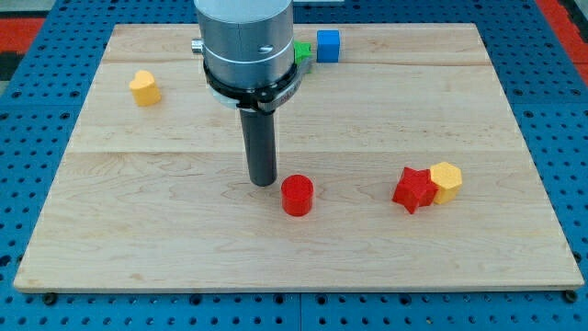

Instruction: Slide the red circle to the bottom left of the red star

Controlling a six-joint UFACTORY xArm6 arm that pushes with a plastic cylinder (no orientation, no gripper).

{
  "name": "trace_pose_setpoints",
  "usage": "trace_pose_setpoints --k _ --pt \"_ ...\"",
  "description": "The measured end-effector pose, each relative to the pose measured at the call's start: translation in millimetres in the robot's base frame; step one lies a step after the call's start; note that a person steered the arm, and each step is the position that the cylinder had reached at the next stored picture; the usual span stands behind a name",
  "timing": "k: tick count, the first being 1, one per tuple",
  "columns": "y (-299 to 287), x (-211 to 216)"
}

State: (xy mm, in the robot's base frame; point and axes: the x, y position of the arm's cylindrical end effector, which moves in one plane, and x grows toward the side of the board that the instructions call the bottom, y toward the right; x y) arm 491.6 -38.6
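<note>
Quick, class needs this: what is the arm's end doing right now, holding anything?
No jaws: my tip holds nothing, resting just left of and slightly above the red circle; contact cannot be told.

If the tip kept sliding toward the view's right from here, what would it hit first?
Most likely the red circle, just right of and slightly below my tip. It may only clip its upper edge; depth is hard to judge.

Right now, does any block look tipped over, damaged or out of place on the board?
Nothing stands out. All blocks rest flat on the wooden board. The yellow block touches the red star; my tip stands just left of the red circle.
</note>
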Motion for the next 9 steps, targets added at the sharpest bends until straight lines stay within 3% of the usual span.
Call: trace_pose_setpoints --k 2,4,6,8,9 --pt "73 39" --pt "142 42" --pt "138 42" --pt "75 44" --pt "88 72"
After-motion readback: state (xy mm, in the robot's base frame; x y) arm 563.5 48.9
